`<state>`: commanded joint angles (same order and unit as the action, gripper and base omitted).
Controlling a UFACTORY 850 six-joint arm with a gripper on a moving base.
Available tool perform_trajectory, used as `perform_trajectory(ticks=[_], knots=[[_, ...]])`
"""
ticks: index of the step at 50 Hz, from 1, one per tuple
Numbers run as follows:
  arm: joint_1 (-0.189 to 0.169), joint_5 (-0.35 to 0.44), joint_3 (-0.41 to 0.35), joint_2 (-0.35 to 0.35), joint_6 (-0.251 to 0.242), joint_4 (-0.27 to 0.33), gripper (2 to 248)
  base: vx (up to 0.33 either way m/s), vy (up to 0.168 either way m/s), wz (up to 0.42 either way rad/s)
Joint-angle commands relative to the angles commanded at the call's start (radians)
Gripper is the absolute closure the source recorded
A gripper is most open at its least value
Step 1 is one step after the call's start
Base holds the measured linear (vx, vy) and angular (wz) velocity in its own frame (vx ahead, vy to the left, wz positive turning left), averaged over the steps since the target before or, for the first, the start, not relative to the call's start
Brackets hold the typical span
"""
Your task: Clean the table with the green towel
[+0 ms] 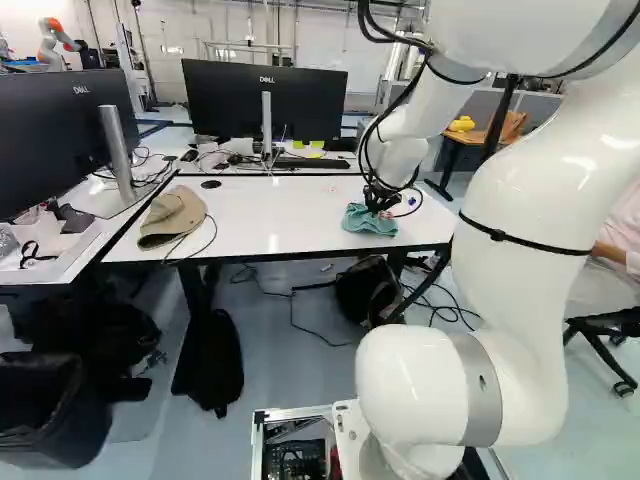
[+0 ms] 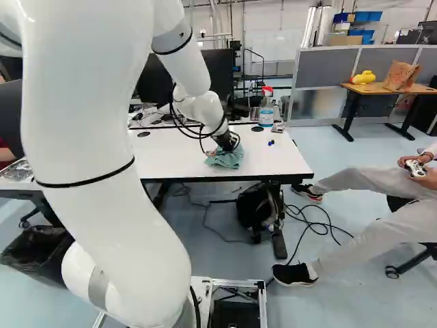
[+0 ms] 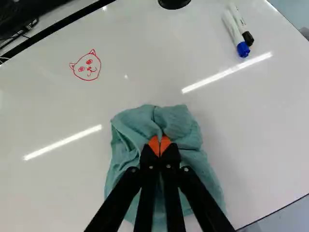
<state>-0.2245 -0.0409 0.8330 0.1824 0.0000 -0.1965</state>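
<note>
With its two fingers closed together, the end effector (image 1: 384, 213) pinches one green towel (image 3: 186, 121), bunched on the table (image 3: 145, 87). Two markers (image 3: 232, 28) and one red drawing (image 3: 87, 68) are on the tabletop ahead, apart from the towel.

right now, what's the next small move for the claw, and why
Probably slide the green towel toward the red cat drawing: the claw pinches the towel, which rests on the table, and the drawing lies ahead, uncovered.
</note>
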Motion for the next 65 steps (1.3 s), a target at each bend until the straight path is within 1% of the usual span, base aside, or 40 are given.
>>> perform_trajectory(ticks=[25,42,51,65], knots=[[-0.079,0.000,0.047,0.041,0.000,0.000,227,0.000,0.000,0.000],[-0.117,0.000,0.119,0.102,0.000,0.000,227,0.000,0.000,0.000],[-0.124,0.000,0.167,0.140,0.000,0.000,227,0.000,0.000,0.000],[-0.107,0.000,0.234,0.194,0.000,0.000,227,0.000,0.000,0.000]])
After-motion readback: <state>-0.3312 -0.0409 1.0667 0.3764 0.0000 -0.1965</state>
